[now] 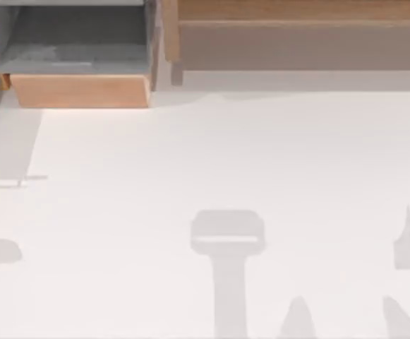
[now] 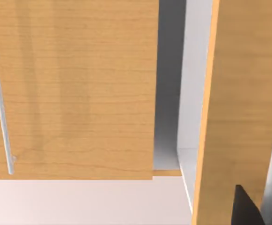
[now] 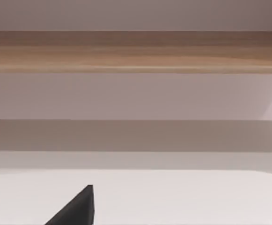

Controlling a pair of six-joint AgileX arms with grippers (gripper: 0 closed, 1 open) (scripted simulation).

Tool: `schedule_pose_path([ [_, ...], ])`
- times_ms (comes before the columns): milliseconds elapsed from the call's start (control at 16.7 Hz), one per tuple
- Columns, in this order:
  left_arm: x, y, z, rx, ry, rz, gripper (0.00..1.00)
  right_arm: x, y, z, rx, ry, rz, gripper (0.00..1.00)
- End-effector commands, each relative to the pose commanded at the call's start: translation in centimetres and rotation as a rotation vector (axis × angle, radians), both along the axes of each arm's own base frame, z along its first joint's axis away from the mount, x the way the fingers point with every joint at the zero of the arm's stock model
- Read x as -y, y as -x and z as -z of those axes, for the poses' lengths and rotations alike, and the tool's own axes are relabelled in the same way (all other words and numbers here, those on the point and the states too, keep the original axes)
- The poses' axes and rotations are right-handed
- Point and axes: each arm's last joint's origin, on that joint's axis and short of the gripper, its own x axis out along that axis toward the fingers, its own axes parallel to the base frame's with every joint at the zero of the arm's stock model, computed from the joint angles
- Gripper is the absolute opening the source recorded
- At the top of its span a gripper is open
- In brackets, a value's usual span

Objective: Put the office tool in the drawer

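Note:
The drawer [image 1: 81, 90] stands pulled open at the table's far left, its grey inside showing behind the plain light-wood front panel. The office tool is out of view. A black part of my left gripper [image 2: 244, 207] appears in the left wrist view, close to light-wood panels [image 2: 70, 93] with a narrow grey gap [image 2: 168, 84] between them. In the right wrist view a black part of my right gripper [image 3: 77, 210] hangs over the white table, facing the shelf. Grey shadows of the arms [image 1: 227, 240] lie on the near half of the table.
A wide wooden shelf [image 1: 296, 42] with a brown-grey panel runs along the far right edge, and the shelf [image 3: 136, 49] faces the right wrist camera. A thin grey metal rail [image 2: 0, 108] crosses the wood panel. The white tabletop [image 1: 212, 155] spreads between drawer and near edge.

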Motion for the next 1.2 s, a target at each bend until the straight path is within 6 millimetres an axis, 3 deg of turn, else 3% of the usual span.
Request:
schedule_pose_path([
  [420, 0.0, 0.0, 0.4, -0.016, 0.017, -0.001, 0.00, 0.0, 0.0, 0.0, 0.000, 0.000, 0.000, 1.00],
  [900, 0.0, -5.9, 0.4, -0.015, 0.015, -0.002, 0.00, 0.0, 0.0, 0.0, 0.000, 0.000, 0.000, 1.00],
  [1200, 0.0, -6.1, 0.5, -0.023, 0.022, -0.004, 0.00, 0.0, 0.0, 0.0, 0.000, 0.000, 0.000, 1.00],
])
